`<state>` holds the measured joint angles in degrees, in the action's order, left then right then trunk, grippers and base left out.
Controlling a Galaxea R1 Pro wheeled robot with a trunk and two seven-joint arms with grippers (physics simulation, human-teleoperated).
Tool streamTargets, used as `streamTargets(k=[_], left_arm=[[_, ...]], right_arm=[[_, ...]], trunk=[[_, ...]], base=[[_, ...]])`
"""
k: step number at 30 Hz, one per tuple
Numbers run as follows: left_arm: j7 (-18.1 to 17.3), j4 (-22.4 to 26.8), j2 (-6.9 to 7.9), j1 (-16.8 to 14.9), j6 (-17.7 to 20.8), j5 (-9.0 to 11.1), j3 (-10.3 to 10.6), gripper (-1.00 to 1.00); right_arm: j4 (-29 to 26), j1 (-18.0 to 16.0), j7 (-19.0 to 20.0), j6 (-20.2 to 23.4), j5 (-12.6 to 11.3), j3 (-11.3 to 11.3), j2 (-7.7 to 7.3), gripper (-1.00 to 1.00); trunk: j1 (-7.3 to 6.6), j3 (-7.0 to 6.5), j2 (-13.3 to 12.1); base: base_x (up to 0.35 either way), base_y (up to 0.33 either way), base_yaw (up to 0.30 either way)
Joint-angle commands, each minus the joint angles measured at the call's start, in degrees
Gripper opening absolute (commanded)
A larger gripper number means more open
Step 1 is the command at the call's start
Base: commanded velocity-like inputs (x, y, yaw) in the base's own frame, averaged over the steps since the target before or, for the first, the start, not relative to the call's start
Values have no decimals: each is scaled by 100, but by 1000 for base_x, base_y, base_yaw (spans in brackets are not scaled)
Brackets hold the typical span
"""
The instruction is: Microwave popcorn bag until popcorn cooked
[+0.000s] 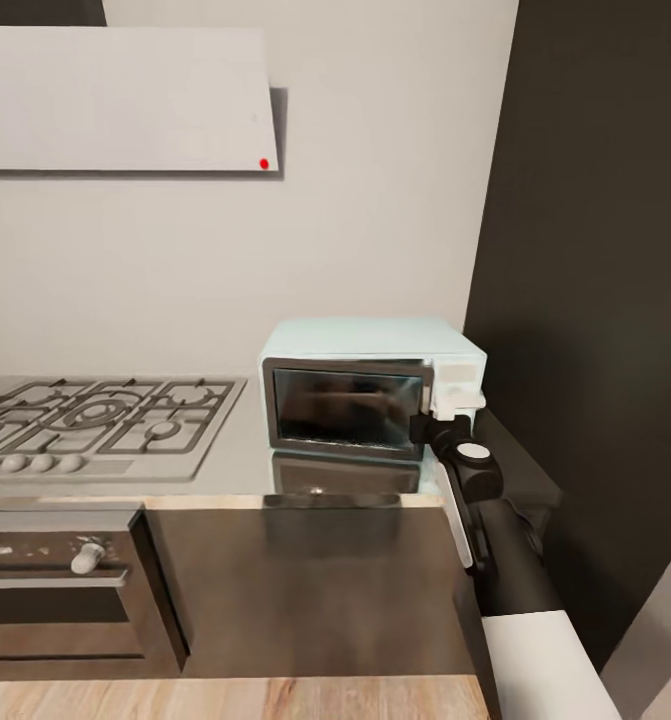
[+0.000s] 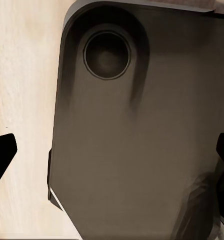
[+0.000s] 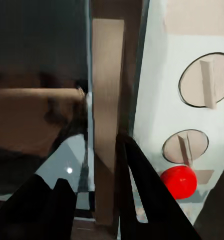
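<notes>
Right arm [image 1: 535, 600] reached fwd, its gripper [image 1: 453, 408] at microwave [image 1: 370, 385] panel w/ fingers [image 3: 142, 190] apart, near red button [image 3: 179, 181] (door handle [image 3: 107, 125] beside them). Microwave sat on table [image 1: 235, 450] right of hob [image 1: 100, 420]. Left fingers [image 2: 1, 157] spread wide.

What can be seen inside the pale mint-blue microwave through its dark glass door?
Through the dark glass door of the pale mint-blue microwave, only dim brown reflections show. The door looks shut, so the cavity's contents cannot be made out. The right gripper is at its handle side.
</notes>
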<state>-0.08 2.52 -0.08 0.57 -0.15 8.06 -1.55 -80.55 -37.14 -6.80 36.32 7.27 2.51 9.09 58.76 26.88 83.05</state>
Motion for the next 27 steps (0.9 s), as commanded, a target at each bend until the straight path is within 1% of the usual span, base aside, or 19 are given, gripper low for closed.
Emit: streamTargets(k=[1,10,25,26,27], left_arm=[[-1,12,-1,4,-2,41,-12,100],[-1,12,-1,4,-3,40,-12,100],[-1,12,-1,4,-3,38,-12,100],[-1,12,-1,4,-3,38,-12,100],[-1,12,-1,4,-3,38,-12,100]], right_arm=[[-5,-4,12,42,82,4,1,-100],[-5,-4,12,42,82,4,0,-100],[-5,-4,37,72,86,12,1,-100],[-5,-4,38,77,92,12,2,100],[-5,-4,42,72,110,13,1,100]], trunk=[[-3,5,3],[-3,5,3],[-3,5,3],[-3,5,3],[-3,5,3]], base=[[-314,0,0],[-313,0,0],[-12,0,0],[0,0,0],[0,0,0]])
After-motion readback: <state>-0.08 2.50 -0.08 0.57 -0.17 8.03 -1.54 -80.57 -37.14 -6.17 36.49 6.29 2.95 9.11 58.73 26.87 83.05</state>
